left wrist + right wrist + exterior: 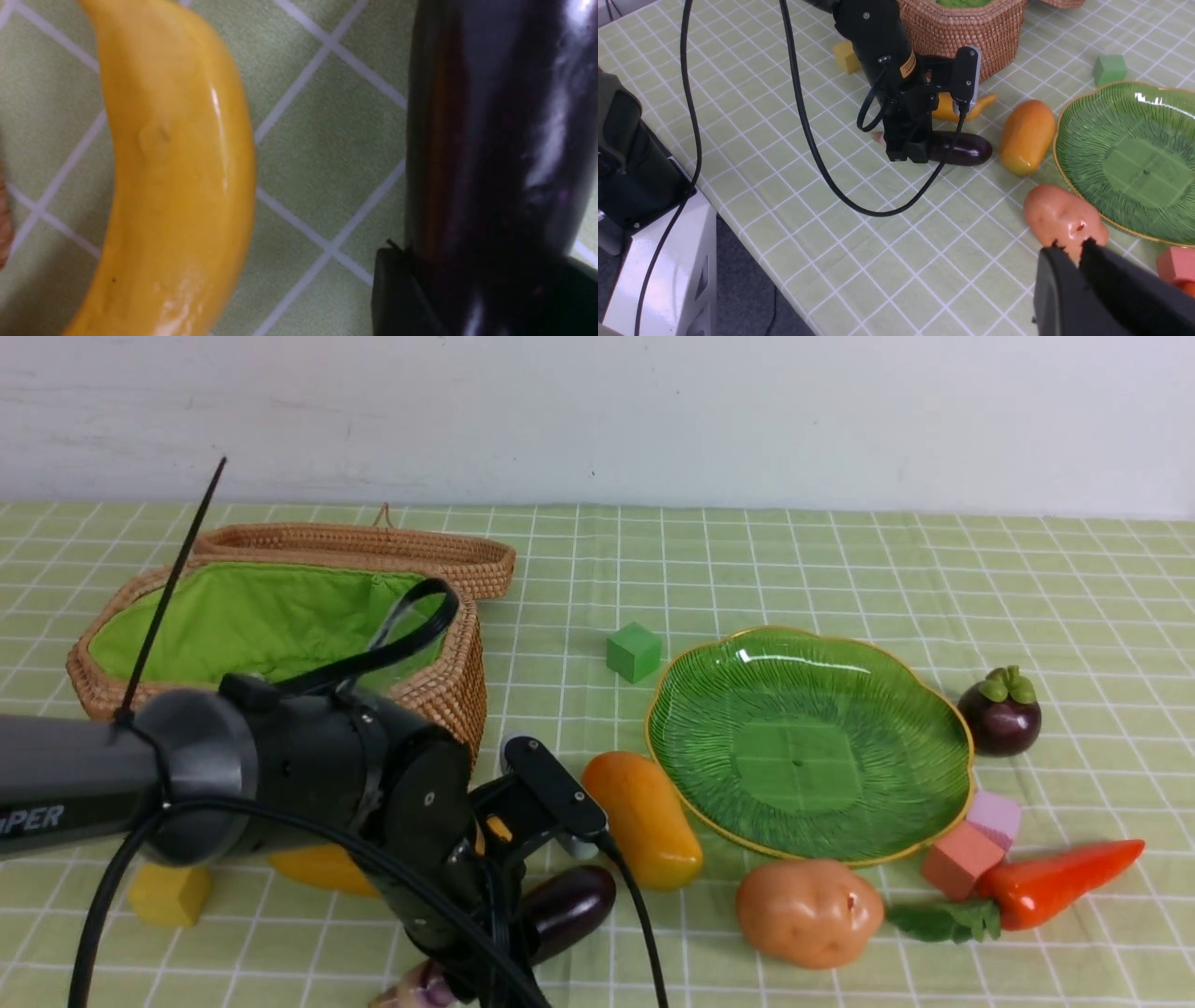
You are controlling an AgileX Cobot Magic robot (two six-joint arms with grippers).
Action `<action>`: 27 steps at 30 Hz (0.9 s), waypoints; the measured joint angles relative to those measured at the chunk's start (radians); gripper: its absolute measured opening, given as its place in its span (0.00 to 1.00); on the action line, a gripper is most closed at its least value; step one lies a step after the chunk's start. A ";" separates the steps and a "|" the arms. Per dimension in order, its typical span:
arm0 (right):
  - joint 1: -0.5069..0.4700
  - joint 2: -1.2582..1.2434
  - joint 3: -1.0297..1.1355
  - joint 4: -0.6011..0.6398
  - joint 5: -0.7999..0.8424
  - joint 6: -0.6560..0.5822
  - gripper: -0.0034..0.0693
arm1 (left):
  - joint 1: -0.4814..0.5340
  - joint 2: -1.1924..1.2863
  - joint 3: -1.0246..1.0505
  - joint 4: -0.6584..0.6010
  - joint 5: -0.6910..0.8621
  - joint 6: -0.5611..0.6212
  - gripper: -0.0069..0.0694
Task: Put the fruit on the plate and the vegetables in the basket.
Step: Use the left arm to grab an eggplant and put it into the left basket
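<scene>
My left tool point(908, 153) straddles the eggplant point(962, 148) off-centre, clamped or not I cannot tell; lifting risks it pivoting free.

Banana point(317, 870) mostly hidden behind left arm point(280, 775); eggplant point(571, 903) partly.

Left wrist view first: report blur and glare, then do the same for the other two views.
Left wrist view: soft overall, with white streaks of glare on the banana and the eggplant. Front view: sharp, with a bright reflection on the plate. Right wrist view: table sharp, the right gripper dark and soft-edged up close.
</scene>
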 joint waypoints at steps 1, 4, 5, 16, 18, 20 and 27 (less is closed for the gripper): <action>0.000 0.000 0.000 0.000 0.000 0.000 0.15 | 0.000 0.000 -0.001 0.000 0.003 0.000 0.53; 0.000 0.000 0.000 0.000 0.000 0.000 0.16 | 0.000 -0.015 -0.002 0.000 0.039 0.000 0.53; 0.000 0.000 0.000 0.000 0.000 0.000 0.16 | 0.000 -0.026 -0.002 0.000 0.046 0.000 0.53; 0.000 0.000 0.000 0.000 -0.025 0.000 0.17 | 0.000 -0.370 0.001 -0.065 0.183 0.000 0.53; 0.000 0.000 0.000 0.000 -0.056 0.000 0.18 | 0.011 -0.426 -0.004 -0.036 0.146 0.000 0.53; 0.000 0.000 0.000 0.000 -0.102 0.000 0.18 | 0.044 -0.460 -0.035 0.027 0.104 0.000 0.53; 0.000 0.000 0.000 0.036 -0.257 0.000 0.18 | 0.220 -0.381 -0.203 0.199 0.073 0.018 0.53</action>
